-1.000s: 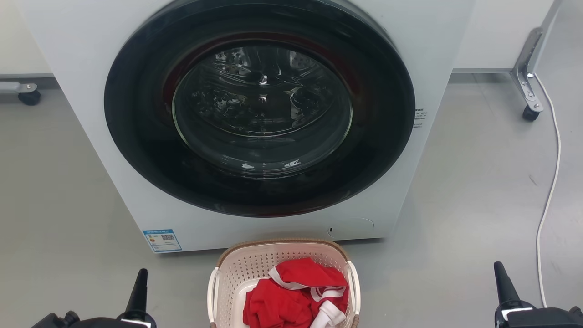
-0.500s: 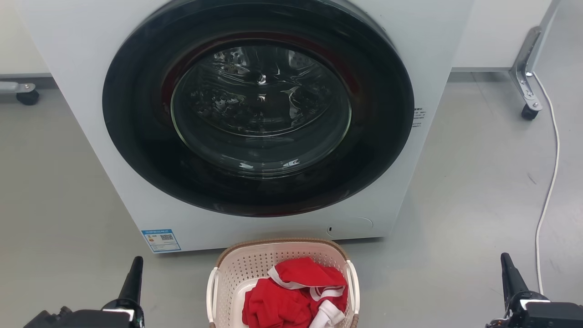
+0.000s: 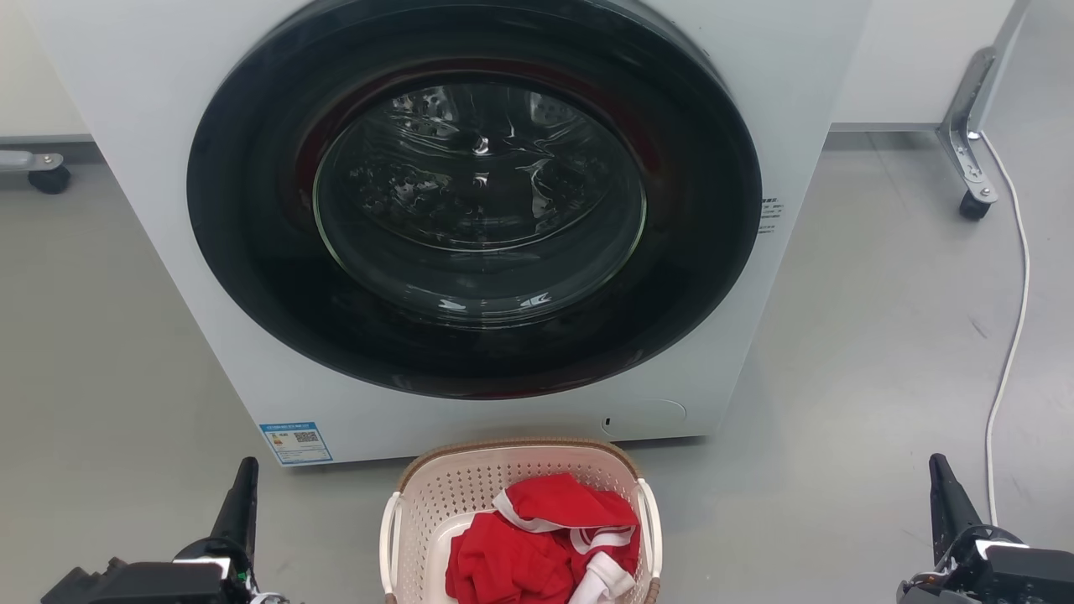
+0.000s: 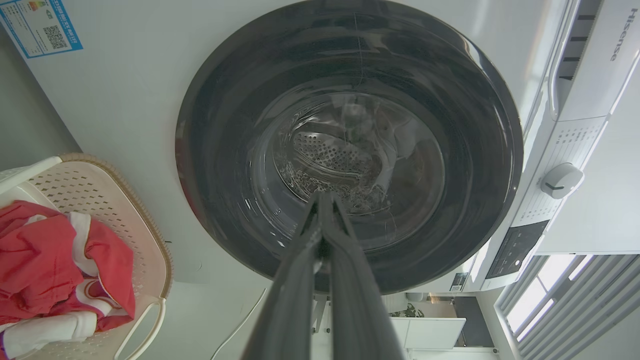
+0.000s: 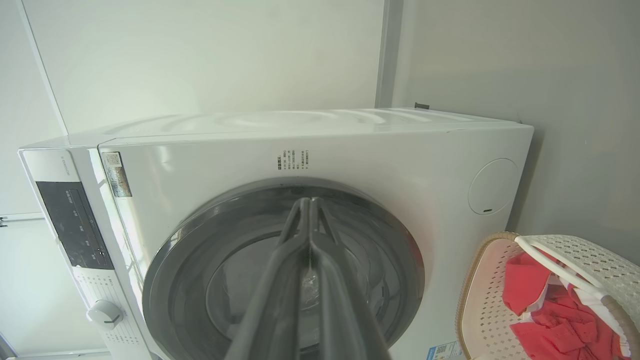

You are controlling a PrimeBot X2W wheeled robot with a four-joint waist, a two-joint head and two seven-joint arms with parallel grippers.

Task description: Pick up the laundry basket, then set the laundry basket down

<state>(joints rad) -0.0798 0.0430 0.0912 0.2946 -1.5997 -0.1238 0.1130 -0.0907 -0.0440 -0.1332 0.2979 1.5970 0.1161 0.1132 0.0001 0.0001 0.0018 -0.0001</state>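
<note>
The cream perforated laundry basket (image 3: 470, 486) with its brown rim stands on the floor just in front of the washing machine, at the bottom middle of the head view, holding red and white clothes (image 3: 537, 545). It also appears as the laundry basket (image 4: 125, 220) at the left and the laundry basket (image 5: 480, 310) at the lower right. My left gripper (image 3: 243, 482) is shut and empty, well to the basket's left. My right gripper (image 3: 940, 478) is shut and empty, far to the basket's right. Both point at the machine, fingertips together in the wrist views (image 4: 322, 197) (image 5: 307, 202).
The white washing machine (image 3: 168, 101) with a closed dark round door (image 3: 474, 197) rises close behind the basket. A white cable (image 3: 1011, 335) runs along the floor at the right, beside a caster leg (image 3: 973, 176). Another caster (image 3: 46, 172) sits at the far left.
Both grippers have drifted outward and slightly up in the head view, away from the basket. The basket and clothes have stayed put.
</note>
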